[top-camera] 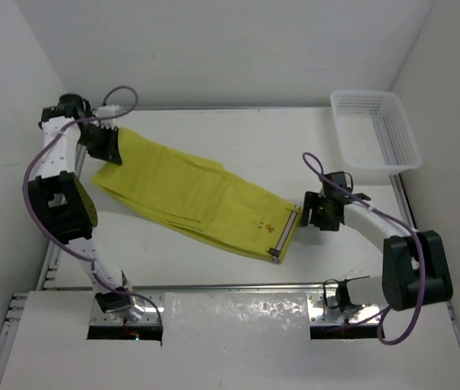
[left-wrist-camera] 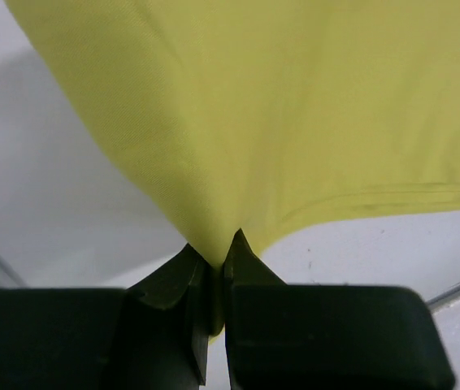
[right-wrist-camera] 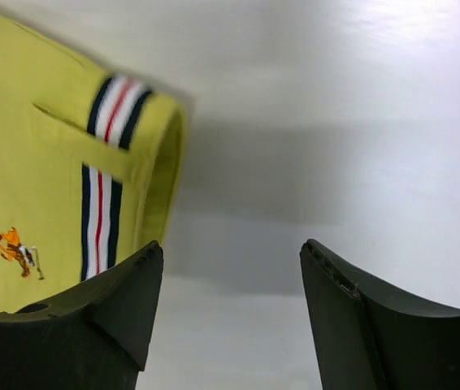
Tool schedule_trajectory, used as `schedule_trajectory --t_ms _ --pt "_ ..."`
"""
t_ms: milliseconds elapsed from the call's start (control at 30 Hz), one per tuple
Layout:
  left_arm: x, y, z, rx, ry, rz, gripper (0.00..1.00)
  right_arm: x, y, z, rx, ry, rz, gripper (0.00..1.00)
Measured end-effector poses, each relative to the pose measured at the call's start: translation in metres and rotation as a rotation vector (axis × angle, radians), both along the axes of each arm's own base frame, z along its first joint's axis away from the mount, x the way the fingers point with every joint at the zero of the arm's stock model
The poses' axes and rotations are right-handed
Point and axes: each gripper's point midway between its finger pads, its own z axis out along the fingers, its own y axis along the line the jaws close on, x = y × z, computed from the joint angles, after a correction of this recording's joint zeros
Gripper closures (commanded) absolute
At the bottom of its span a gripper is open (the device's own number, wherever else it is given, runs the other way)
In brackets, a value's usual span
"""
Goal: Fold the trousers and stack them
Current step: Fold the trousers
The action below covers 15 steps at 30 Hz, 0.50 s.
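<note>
Left wrist: trousers [left-wrist-camera: 279, 106] are pinched thinly by left hand [left-wrist-camera: 218, 244]; slip is risked under pull. Right hand [right-wrist-camera: 230, 260] is held wide.

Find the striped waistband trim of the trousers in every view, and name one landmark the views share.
Top external: the waistband trim lies at the lower-right end of the trousers, just left of the right gripper.
Left wrist: not in it; the left gripper pinches only plain yellow cloth.
Right wrist: at the left, beside the small embroidered logo.
Shared landmark: the yellow cloth on the white table.
</note>
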Motion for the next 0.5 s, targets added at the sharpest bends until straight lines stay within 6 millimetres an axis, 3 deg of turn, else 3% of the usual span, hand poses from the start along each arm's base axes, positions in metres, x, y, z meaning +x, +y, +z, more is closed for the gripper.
schedule_trajectory --t_ms 67,133,233,333,400,500 --pt "0.011 -0.006 0.041 0.021 -0.097 -0.046 1.0 0.011 0.026 -0.002 0.04 -0.009 0.058 0.35" --pt "0.013 -0.023 0.074 0.032 -0.183 -0.104 1.0 0.018 0.052 -0.007 0.073 -0.003 0.109 0.4" --pt "-0.004 -0.079 0.101 0.019 -0.234 -0.254 1.0 0.028 0.089 -0.016 0.121 0.019 0.165 0.46" --pt "-0.03 -0.155 0.11 -0.053 -0.24 -0.456 1.0 0.053 0.124 -0.014 0.175 0.002 0.199 0.5" --pt "-0.054 -0.209 0.103 -0.105 -0.201 -0.603 1.0 0.066 0.141 -0.013 0.211 -0.016 0.208 0.51" --pt "-0.089 -0.255 0.082 -0.149 -0.092 -0.74 1.0 0.082 0.154 -0.012 0.246 -0.021 0.209 0.52"
